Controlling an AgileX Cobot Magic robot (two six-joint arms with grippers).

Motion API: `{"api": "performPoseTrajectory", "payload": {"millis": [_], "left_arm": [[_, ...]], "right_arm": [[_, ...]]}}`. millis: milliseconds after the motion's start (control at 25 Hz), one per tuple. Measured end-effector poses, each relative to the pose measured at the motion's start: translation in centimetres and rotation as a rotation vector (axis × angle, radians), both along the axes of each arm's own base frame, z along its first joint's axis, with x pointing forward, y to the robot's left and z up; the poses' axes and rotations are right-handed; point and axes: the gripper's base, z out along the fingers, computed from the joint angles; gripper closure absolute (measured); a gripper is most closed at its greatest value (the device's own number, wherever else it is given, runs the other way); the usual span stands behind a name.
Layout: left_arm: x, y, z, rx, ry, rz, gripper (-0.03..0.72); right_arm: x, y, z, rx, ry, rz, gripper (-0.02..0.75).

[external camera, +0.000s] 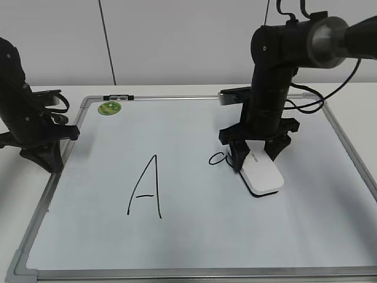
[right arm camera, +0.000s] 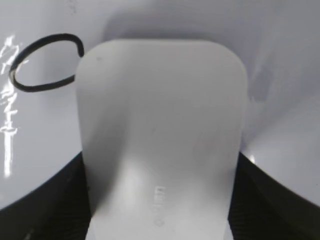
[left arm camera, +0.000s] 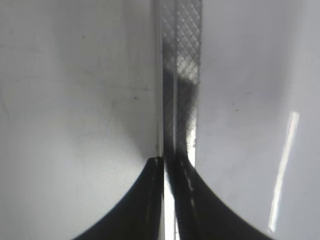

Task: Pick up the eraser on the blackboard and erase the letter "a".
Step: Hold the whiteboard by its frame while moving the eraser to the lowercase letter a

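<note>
The white eraser (external camera: 262,175) lies flat on the blackboard (external camera: 194,242), a white board with a grey frame. My right gripper (external camera: 254,153) grips the eraser's far end; both fingers press its sides in the right wrist view (right arm camera: 160,150). The small letter "a" (external camera: 218,158) is just left of the eraser, partly covered by it; its loop shows in the right wrist view (right arm camera: 45,62). My left gripper (external camera: 50,156) rests at the board's left edge, shut and empty, over the grey frame (left arm camera: 180,75).
A large capital "A" (external camera: 146,187) is drawn left of centre on the board. A small round green magnet (external camera: 109,108) sits at the board's top left corner. Black cables (external camera: 306,103) hang behind the right arm.
</note>
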Motion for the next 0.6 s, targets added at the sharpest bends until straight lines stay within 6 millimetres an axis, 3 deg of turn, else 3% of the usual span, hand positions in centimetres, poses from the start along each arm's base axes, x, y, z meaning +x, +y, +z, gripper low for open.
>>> {"api": "performPoseTrajectory", "payload": {"millis": [280, 600], "left_arm": [[0.0, 0.0, 0.0, 0.0, 0.0, -0.002, 0.636], [0.0, 0.0, 0.0, 0.0, -0.001, -0.005, 0.634]], "right_arm": [[0.3, 0.5, -0.2, -0.005, 0.017, -0.001, 0.218], [-0.5, 3.8, -0.1, 0.01, -0.002, 0.066, 0.218]]}}
